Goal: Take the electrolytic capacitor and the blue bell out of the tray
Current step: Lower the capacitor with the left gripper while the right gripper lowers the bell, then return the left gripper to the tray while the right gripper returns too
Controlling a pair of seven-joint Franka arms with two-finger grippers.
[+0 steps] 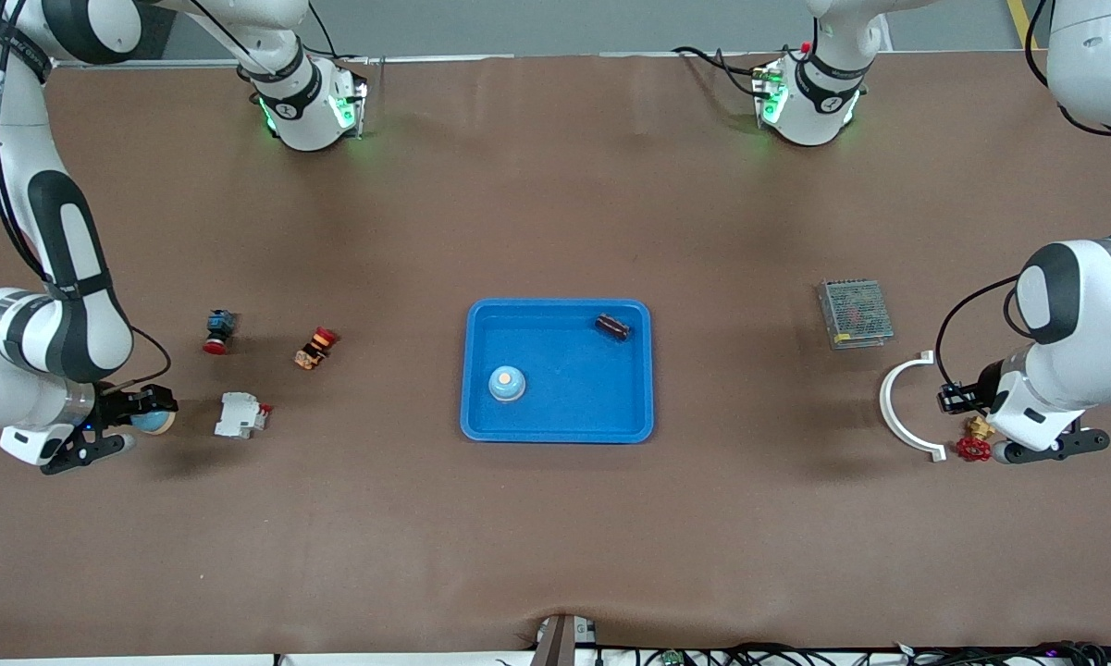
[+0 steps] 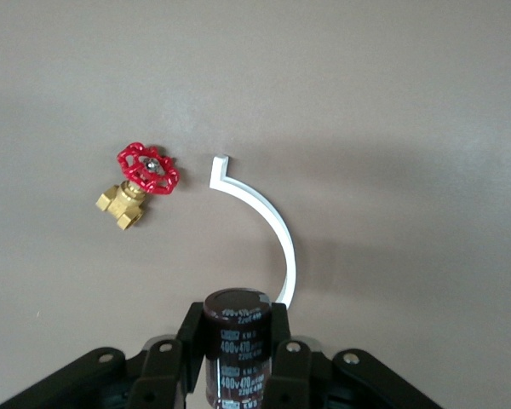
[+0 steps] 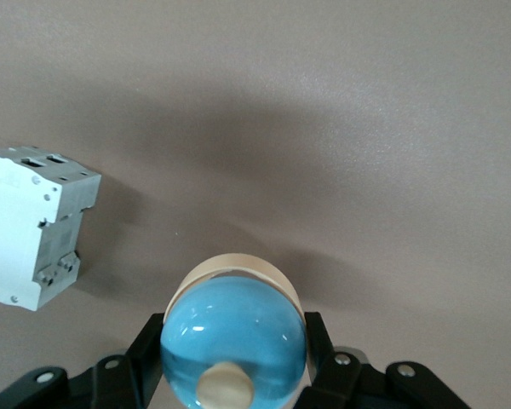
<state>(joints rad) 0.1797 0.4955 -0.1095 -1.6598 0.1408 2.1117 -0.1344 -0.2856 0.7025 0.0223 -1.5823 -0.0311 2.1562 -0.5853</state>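
Note:
My left gripper (image 1: pixel 955 399) is shut on a dark brown capacitor (image 2: pixel 237 345) and holds it over the white arc at the left arm's end of the table. My right gripper (image 1: pixel 151 413) is shut on a blue bell with a cream base (image 3: pixel 232 339) and holds it over the table at the right arm's end, beside a white breaker. A blue tray (image 1: pixel 557 430) lies at the table's middle. In it are a second blue bell (image 1: pixel 507 383) and a second dark capacitor (image 1: pixel 612 326).
A white arc (image 1: pixel 899 407) and a red-handled brass valve (image 1: pixel 974 444) lie by the left gripper; a metal power supply (image 1: pixel 855 314) lies farther from the front camera. A white breaker (image 1: pixel 240 415), an orange-red button (image 1: pixel 315 348) and a blue-red switch (image 1: pixel 218 331) lie toward the right arm's end.

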